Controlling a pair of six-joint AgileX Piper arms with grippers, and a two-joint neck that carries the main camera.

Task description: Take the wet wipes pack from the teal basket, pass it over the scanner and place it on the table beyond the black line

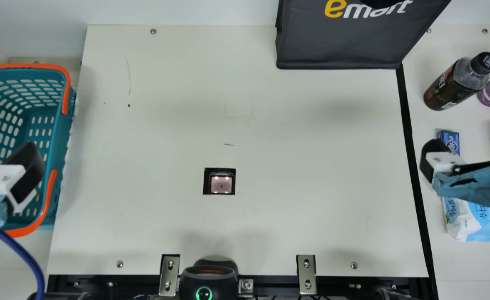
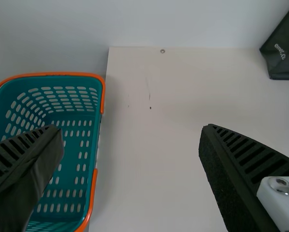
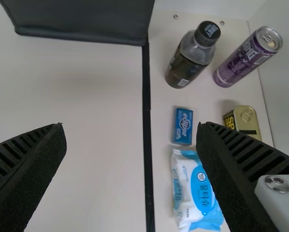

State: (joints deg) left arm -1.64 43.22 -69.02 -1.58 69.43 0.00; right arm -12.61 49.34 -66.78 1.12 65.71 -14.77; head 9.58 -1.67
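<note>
The wet wipes pack, a white and light-blue soft film pouch (image 3: pixel 195 191), lies on the cream worktop (image 1: pixel 303 137) beyond the black tape line (image 3: pixel 147 121), R side, nearer front edge than back, just beside a small blue box (image 3: pixel 183 126). Right claw (image 3: pixel 131 128) has fingers wide apart, nothing btwn them; left claw (image 2: pixel 131 130) likewise, by the teal plastic basket w/ orange handles (image 1: pixel 61 129). Placing looks done; can't tell re: the pass over the black-framed scanner (image 1: pixel 221 184). Handling, prob.: light to med. wt., squashy, floppy at ends, film a bit slippery, not fragile. If a regrip's needed, best hold = mid-body, across the narrow width, mod. squeeze; avoid end seams, they may fold or slip.
</note>
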